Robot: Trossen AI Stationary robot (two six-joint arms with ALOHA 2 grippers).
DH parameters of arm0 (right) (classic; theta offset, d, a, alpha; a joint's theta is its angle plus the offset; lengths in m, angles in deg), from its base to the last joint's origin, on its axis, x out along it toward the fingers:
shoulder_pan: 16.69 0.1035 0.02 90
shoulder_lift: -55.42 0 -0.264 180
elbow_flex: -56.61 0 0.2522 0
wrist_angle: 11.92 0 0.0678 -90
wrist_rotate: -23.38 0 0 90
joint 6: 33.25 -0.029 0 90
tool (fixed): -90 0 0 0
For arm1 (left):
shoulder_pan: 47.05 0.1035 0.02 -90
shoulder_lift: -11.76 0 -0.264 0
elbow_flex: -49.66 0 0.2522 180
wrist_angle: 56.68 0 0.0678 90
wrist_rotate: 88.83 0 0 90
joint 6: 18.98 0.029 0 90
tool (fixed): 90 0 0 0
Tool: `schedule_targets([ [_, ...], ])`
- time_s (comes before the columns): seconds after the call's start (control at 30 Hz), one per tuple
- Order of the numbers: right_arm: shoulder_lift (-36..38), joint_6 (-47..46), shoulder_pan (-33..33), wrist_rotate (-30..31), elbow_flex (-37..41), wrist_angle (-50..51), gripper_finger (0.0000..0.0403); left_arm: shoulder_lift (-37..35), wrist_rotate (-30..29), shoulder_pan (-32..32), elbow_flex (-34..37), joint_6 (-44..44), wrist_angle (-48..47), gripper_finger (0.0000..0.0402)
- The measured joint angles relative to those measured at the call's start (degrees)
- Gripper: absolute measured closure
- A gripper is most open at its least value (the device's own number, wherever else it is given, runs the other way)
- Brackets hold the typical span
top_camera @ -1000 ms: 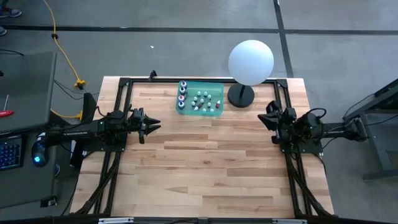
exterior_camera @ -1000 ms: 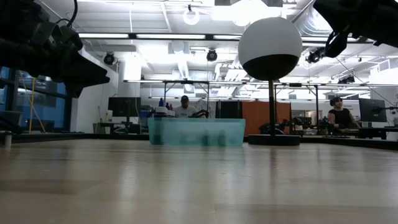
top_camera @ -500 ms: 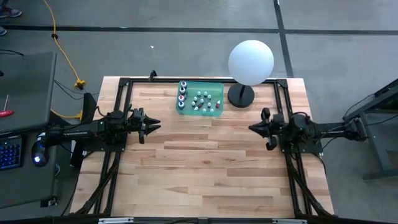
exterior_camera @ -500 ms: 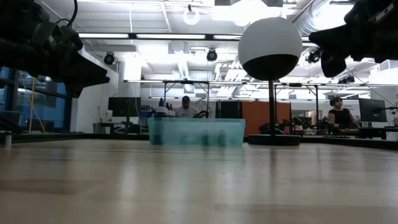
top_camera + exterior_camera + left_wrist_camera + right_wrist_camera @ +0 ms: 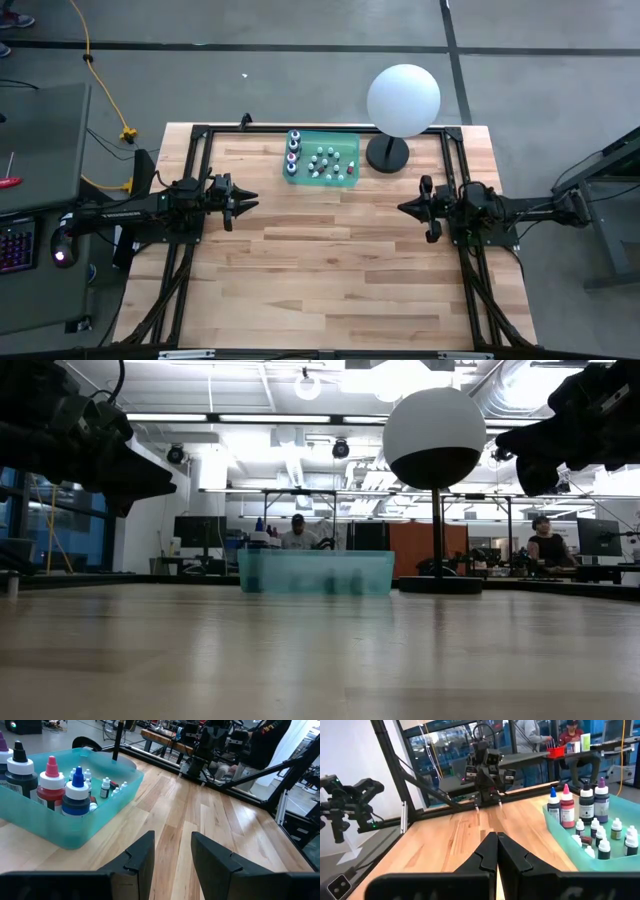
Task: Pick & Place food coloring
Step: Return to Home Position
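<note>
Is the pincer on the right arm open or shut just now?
Shut. In its wrist view the right pincer shows both dark fingers meeting with no gap, nothing between them. The left pincer hangs open.

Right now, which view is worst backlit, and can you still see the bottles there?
Low view: bright ceiling lights leave the left end effector and right end effector as dark silhouettes; bottles are only dim shapes through the green bin wall. High view: evenly lit, bottles plain.
</note>
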Motion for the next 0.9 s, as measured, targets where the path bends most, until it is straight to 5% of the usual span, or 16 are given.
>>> schedule_targets([
  [0.47, 0.00, 0.22, 0.02, -2.39, -0.02, 10.62, 0.0402, 0.00, 0.00, 0.01, 0.00, 0.00, 0.00, 0.0275],
  [0.9, -0.44, 4.76, -0.01, 7.13, -0.17, 11.11, 0.0402, 0.00, 0.00, 0.00, 0.00, -0.02, 0.00, 0.0275],
])
